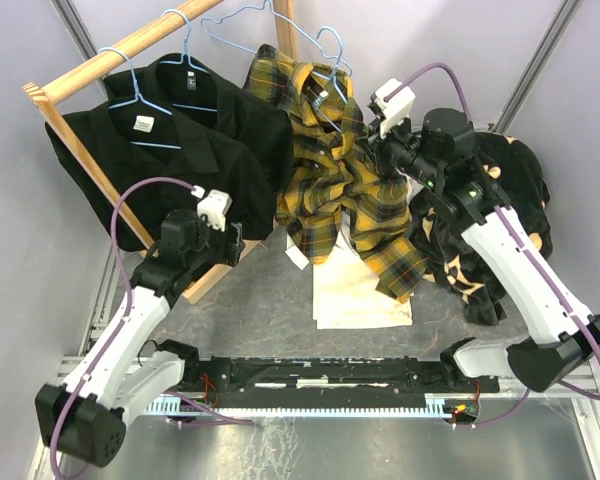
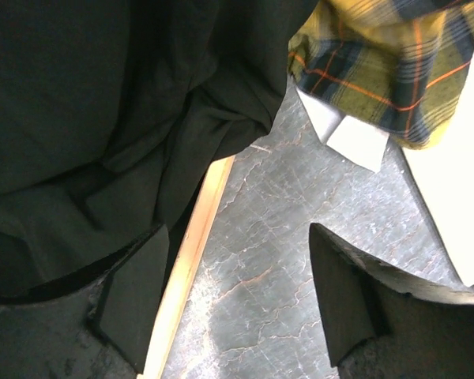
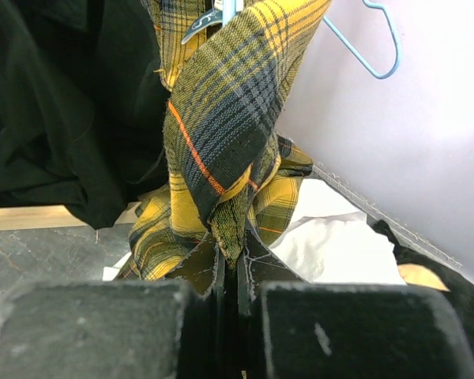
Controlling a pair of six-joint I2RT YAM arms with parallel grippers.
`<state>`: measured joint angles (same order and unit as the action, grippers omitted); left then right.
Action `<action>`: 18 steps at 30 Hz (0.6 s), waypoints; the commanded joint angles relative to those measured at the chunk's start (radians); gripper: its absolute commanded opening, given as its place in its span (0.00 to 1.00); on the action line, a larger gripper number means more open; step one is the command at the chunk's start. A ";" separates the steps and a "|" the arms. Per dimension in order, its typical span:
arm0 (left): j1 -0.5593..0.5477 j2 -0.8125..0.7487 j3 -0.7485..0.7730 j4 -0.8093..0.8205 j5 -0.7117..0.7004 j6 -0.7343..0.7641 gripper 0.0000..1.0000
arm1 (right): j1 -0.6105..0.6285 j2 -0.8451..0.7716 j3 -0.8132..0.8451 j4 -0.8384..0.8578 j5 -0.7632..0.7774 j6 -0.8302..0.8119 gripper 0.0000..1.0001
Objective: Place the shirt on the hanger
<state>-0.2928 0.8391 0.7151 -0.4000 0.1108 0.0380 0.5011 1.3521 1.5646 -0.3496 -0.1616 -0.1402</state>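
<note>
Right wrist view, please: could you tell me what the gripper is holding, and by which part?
The right gripper pinches the plaid shirt by a bunched hanging fold; the left gripper, open, holds nothing.

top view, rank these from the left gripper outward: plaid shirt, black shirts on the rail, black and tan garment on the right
1. black shirts, on the rail at left, right beside the left gripper.
2. plaid shirt, centre of the view.
3. black and tan garment, far right.
</note>
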 commanded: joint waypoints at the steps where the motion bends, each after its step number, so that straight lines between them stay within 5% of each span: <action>1: -0.021 0.126 0.026 0.123 -0.045 0.034 0.74 | -0.004 -0.103 -0.018 0.045 -0.031 -0.004 0.00; 7: -0.050 0.354 0.053 0.183 -0.031 0.087 0.68 | -0.004 -0.147 -0.050 0.049 -0.052 0.036 0.00; 18: -0.063 0.634 0.120 0.296 -0.105 0.205 0.74 | -0.004 -0.142 -0.038 0.053 -0.070 0.049 0.00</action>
<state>-0.3538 1.4128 0.7826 -0.1871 0.0574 0.1455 0.5007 1.2362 1.5047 -0.3786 -0.2066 -0.1101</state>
